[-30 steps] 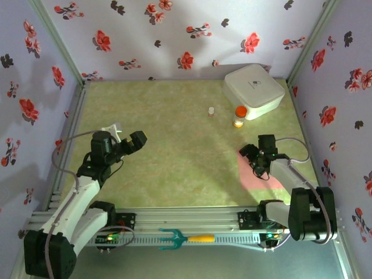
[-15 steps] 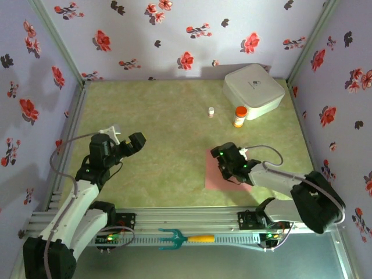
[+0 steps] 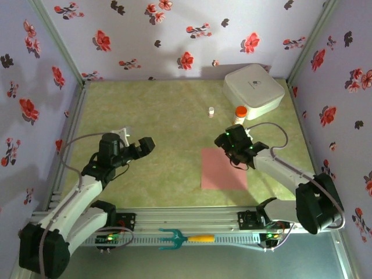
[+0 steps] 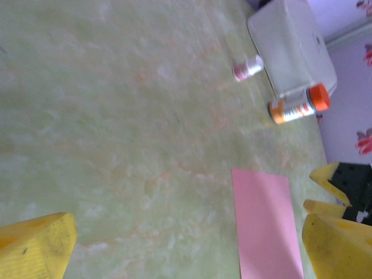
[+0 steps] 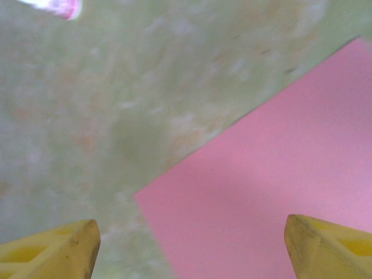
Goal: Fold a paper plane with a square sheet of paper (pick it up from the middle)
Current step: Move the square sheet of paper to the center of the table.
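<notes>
No legible text: mark on white box lid, orange-capped bottle label too blurred.

Square sheet of paper — salmon-pink, plain, unfolded — flat, right of centre, toward the front

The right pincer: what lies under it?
Under the open right pincer lie a corner of the square sheet of paper and the bare green table. Whatever the sheet covers cannot be seen.

Left hand wide open, arm extended forward, left side. Right hand open, tilted downward, arm stretched inward.
</notes>
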`<state>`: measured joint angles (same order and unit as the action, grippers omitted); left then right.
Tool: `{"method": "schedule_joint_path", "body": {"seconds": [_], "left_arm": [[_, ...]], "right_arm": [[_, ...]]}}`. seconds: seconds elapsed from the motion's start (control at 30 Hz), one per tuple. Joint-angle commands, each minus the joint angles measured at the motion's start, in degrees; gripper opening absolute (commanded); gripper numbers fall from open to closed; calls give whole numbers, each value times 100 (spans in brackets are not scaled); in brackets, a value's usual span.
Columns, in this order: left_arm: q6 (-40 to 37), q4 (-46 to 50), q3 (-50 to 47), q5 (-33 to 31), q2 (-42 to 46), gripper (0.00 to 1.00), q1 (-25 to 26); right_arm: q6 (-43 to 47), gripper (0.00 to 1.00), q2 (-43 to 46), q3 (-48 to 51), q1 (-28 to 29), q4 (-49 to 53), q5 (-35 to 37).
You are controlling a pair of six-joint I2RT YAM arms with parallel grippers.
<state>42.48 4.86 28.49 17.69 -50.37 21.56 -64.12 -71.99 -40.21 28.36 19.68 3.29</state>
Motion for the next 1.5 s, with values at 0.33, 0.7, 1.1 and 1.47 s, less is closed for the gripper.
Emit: {"method": "schedule_joint_path", "body": {"seconds": [0.33,0.7,1.1,1.47], "left_arm": [[-276,-262,457,13,-643,100,856],[-592,249,578,-352,-486,100,859],[-643,683,460,-884,150,100,797],[-688,1011,642,-687,52,94,766]], "right_arm": [[1554,82,-495,420,-396,302,-1236],[410,79,-1056,464,441,-744,-1428],[-2296,79,-2302,-43,1945,-3033,-1055],[-1765,76,-1520,-190,2157,-3146,-491]]}}
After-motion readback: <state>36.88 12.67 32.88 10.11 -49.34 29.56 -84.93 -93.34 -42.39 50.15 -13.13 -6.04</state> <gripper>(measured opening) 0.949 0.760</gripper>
